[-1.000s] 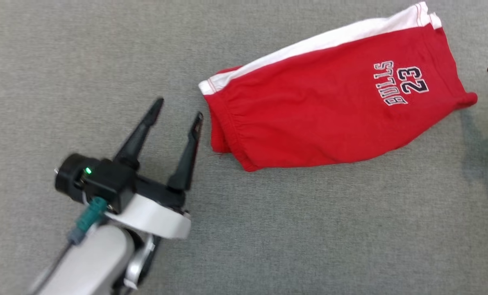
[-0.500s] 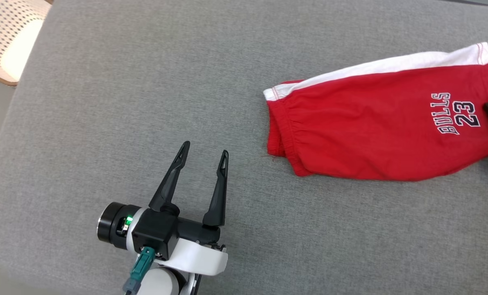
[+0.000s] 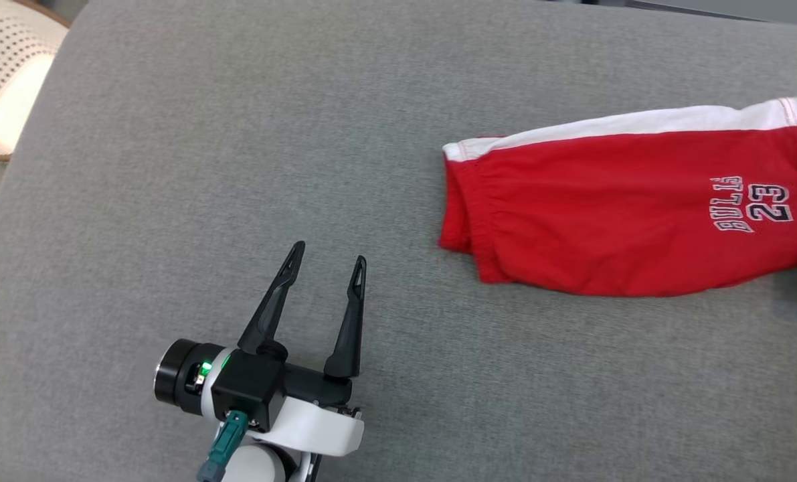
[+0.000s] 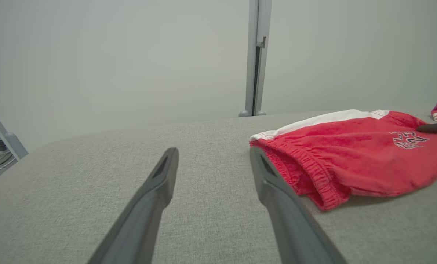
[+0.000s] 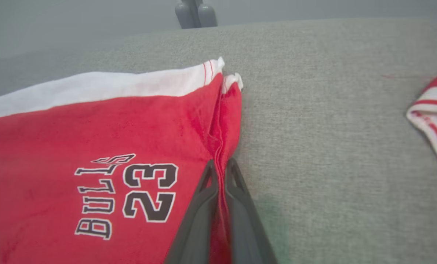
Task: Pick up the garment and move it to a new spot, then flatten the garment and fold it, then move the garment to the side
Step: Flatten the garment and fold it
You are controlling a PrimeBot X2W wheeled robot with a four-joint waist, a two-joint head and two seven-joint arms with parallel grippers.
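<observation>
Clearly the right pincer (image 5: 221, 168) nips the shorts' (image 5: 93, 121) edge.

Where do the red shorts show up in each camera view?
Head view: shorts at right, running off the edge.
Left wrist view: shorts at right, past the left fingers.
Right wrist view: shorts at left, edge pinched between the right fingers.
Shared landmark: the BULLS 23 print.
</observation>
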